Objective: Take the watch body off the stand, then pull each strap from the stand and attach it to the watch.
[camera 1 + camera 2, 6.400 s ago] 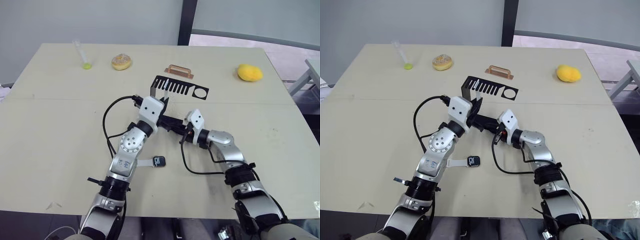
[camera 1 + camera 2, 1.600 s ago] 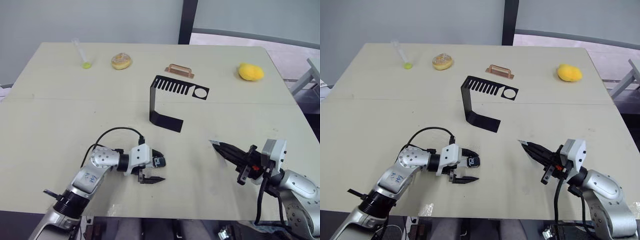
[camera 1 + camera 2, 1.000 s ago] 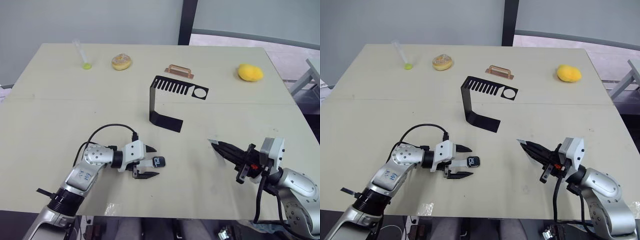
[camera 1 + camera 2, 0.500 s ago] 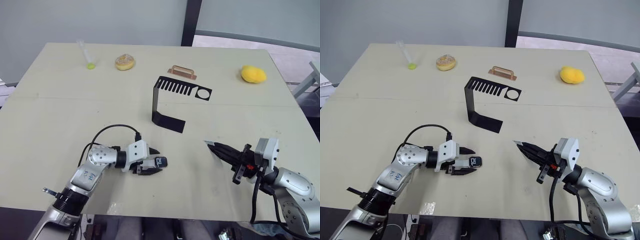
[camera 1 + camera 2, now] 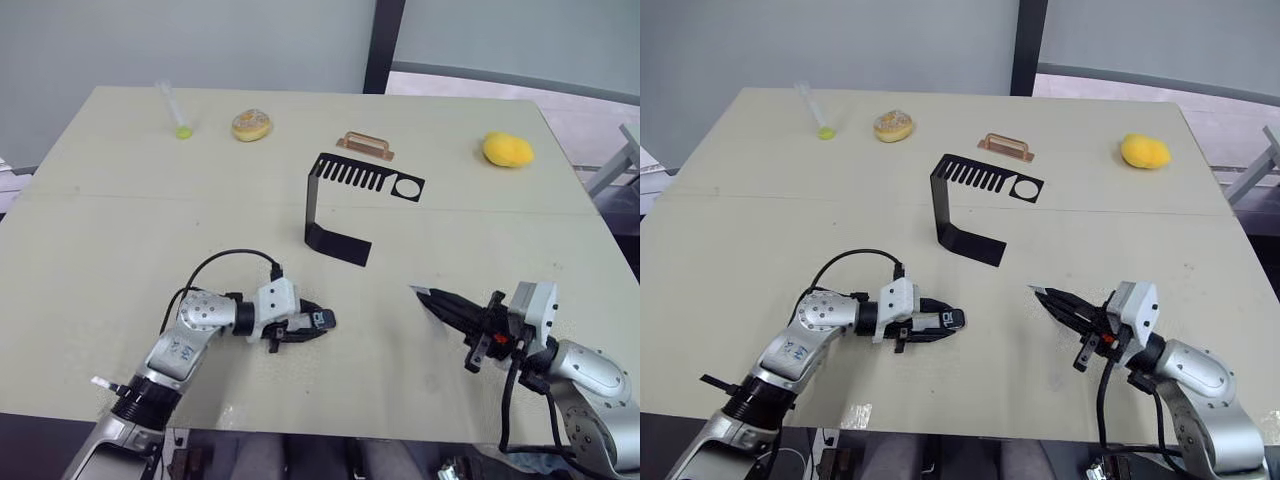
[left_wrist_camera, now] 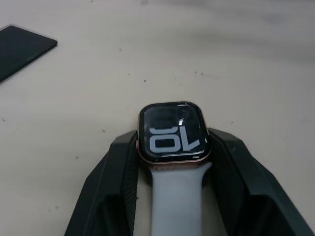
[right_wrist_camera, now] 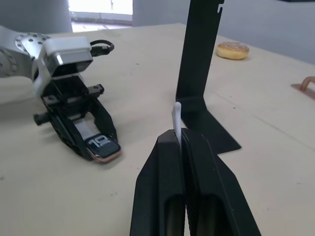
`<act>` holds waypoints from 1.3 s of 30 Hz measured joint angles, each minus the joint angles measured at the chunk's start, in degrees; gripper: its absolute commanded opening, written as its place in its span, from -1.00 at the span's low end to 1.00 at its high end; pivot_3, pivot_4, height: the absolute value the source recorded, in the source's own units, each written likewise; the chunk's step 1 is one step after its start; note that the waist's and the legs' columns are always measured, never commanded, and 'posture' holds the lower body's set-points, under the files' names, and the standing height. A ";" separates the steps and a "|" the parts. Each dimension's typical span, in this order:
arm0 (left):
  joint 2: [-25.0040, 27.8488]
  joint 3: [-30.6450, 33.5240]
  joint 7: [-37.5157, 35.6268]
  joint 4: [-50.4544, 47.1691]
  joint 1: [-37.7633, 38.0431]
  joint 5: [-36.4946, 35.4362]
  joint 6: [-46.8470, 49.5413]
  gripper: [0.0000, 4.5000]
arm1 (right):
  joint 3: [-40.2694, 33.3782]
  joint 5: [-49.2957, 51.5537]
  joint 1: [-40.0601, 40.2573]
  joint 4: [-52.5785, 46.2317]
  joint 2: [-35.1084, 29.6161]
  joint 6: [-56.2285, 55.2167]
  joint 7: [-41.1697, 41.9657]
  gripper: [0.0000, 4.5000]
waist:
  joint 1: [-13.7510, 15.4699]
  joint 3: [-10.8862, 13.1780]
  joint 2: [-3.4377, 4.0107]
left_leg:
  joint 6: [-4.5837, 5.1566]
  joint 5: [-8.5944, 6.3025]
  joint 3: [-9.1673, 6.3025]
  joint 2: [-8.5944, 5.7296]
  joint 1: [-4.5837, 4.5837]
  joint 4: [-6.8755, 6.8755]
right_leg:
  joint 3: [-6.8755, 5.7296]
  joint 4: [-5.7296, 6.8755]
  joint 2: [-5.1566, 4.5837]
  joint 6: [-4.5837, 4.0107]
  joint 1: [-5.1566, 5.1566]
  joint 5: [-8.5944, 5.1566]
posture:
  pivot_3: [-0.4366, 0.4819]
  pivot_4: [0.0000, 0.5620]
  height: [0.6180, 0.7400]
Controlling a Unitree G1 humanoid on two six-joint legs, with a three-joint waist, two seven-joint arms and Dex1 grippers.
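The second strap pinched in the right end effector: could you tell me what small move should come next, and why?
Probably carry the right end effector and its strap toward the watch body. The left end effector clamps the body on the table, one strap fitted, its far end bare.

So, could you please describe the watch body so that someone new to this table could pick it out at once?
Start at the black stand mid-table, then come toward the near edge to the left gripper. Between its fingers lies the watch body: a small rounded-square rose-gold case with a black screen, the only item with white digits, one white strap attached.
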 measured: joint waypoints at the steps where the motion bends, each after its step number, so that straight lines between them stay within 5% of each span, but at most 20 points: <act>1: 0.20 1.75 -0.97 -1.55 0.02 -5.55 5.77 -0.30 | 0.33 -2.93 -0.41 -0.02 -0.97 -3.13 0.45 -1.00 | -0.10 0.02 -0.02 | -0.01 0.01 -0.03 0.01 -0.11 0.04 | -0.02 0.03 0.02 0.00 -0.08 0.00 | -0.05 -0.47 1.00; 5: 4.64 10.43 -2.51 -7.48 -3.71 -25.05 27.70 -0.30 | 2.18 -11.20 -2.44 -0.18 -3.40 -13.86 1.60 -1.00 | -0.32 0.03 -0.02 | -0.18 0.11 -0.05 0.04 -0.01 0.01 | -0.02 0.10 0.10 0.00 -0.07 0.00 | -0.05 -0.47 1.00; 10: 3.18 15.20 5.29 -5.94 -9.31 -33.76 42.64 -0.30 | 5.19 -17.77 -6.53 -0.16 -3.70 -21.39 1.09 -1.00 | -0.05 0.05 -0.06 | -0.32 0.18 -0.08 0.00 -0.06 0.18 | -0.01 0.08 0.07 0.01 -0.02 0.00 | -0.05 -0.47 1.00; 21: 1.18 13.66 14.29 -6.96 -11.71 -34.05 49.16 -0.30 | 9.70 -22.08 -8.65 0.18 -3.15 -23.46 -1.08 -1.00 | -0.16 0.05 -0.07 | -0.41 0.18 -0.09 0.02 -0.12 0.39 | 0.00 0.10 0.10 0.02 -0.01 0.01 | -0.05 -0.47 1.00; 39: -0.41 12.35 16.65 -9.05 -12.04 -34.07 49.86 -0.30 | 12.55 -23.86 -11.71 6.08 -3.15 -24.40 -1.43 -1.00 | -0.10 0.05 -0.07 | -0.43 0.15 -0.10 0.02 -0.14 0.48 | 0.00 0.09 0.10 0.02 0.02 0.01 | -0.05 -0.47 1.00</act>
